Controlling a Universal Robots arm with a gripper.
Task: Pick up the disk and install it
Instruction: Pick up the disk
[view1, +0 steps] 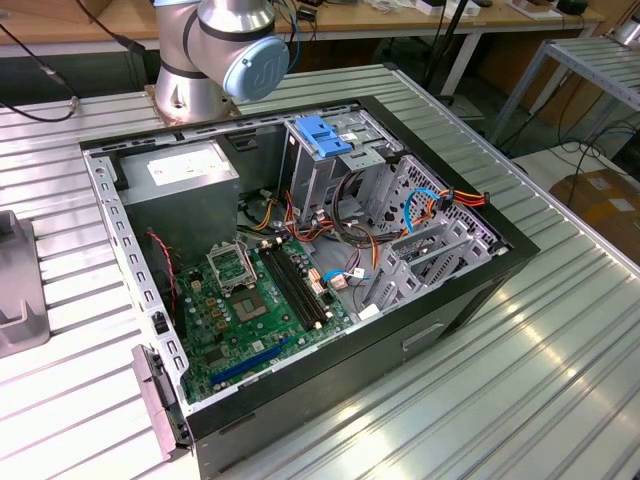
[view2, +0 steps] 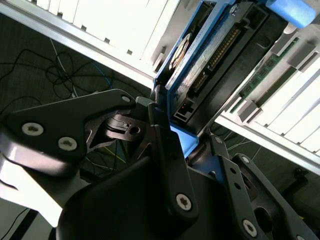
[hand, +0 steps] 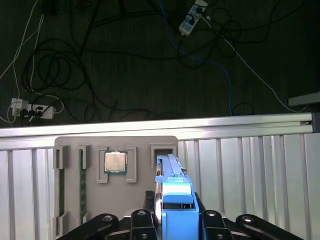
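Note:
The disk (hand: 171, 186) stands on edge, its grey metal body framed by bright blue rails. In the second wrist view the disk (view2: 207, 57) shows its connector side and part of its label. My gripper (view2: 182, 139) is shut on the disk's blue end, one black finger on each side. In the first wrist view the gripper (hand: 172, 219) sits at the near end of the disk. The far end reaches an upright slot (hand: 162, 152) of a grey parts holder (hand: 90, 145). I cannot tell whether the disk still rests in that slot.
The holder also carries a processor chip (hand: 115, 162) and a memory stick (hand: 61, 185), on a ribbed metal table (hand: 250, 175) whose edge borders a dark floor with cables. The exterior view shows an open computer case (view1: 455, 300) with motherboard (view1: 250, 300), power supply (view1: 190, 170) and blue-topped drive cage (view1: 325, 135).

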